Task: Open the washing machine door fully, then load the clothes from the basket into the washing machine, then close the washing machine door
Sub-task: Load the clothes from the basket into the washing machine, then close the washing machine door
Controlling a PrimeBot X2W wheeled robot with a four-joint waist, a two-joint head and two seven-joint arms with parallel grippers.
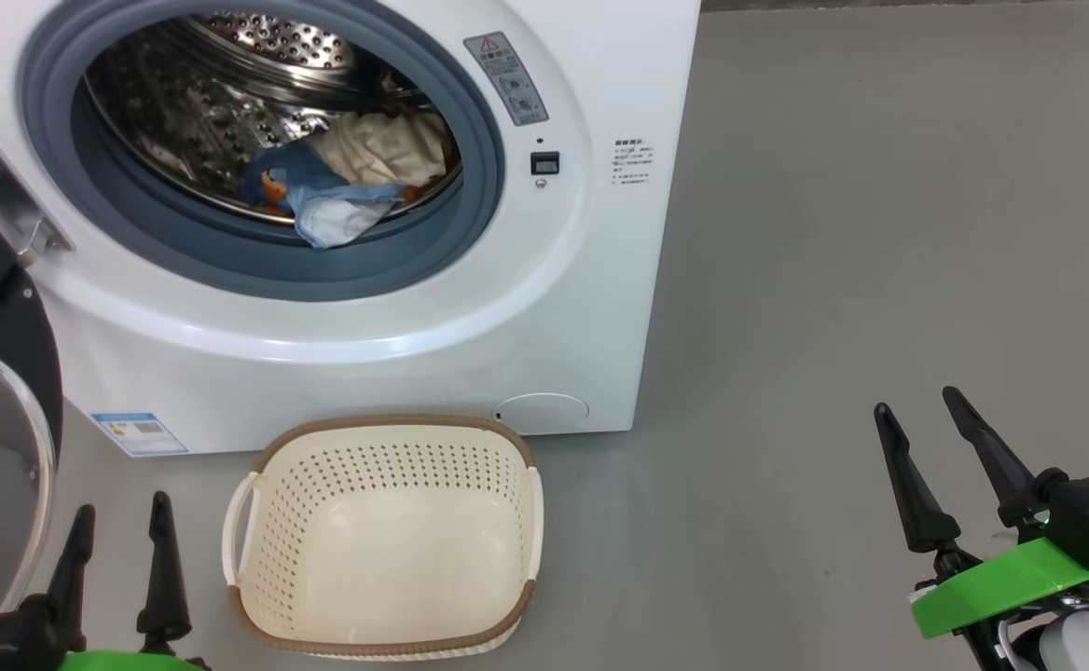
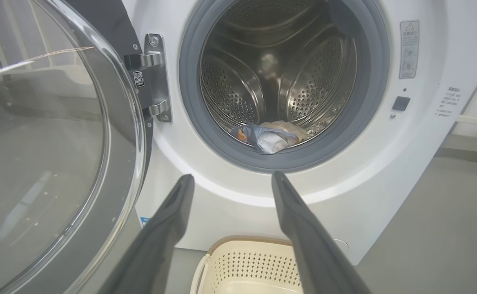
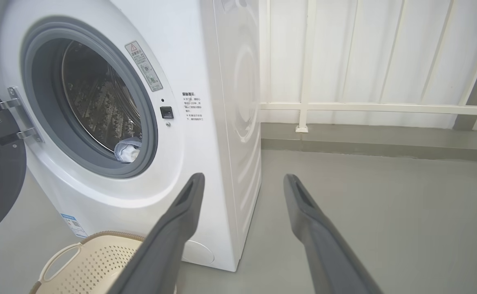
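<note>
grey floor [image 1: 880,233] stretches wide past the washing machine [image 1: 414,321]; left tool [image 1: 123,508] and right tool [image 1: 916,403] gape apart, flanking the basket [image 1: 395,422].

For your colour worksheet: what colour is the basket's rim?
Brown; the basket itself is cream. Best in the head view.

The washing machine [image 1: 554,308], a white front-loader with a blue-grey gasket around a steel perforated drum, stands with its mouth uncovered. The washing machine door [image 1: 4,308], black-rimmed with a bulging clear window, is swung wide from the hinge on the machine's left side. The clothes [image 1: 358,172], light blue and cream with touches of orange, lie bunched at the drum's front lip, one corner drooping onto the gasket. The basket [image 1: 395,422], cream perforated plastic with a brown rim, sits upright on the floor just in front of the machine, its bare bottom showing.
</note>
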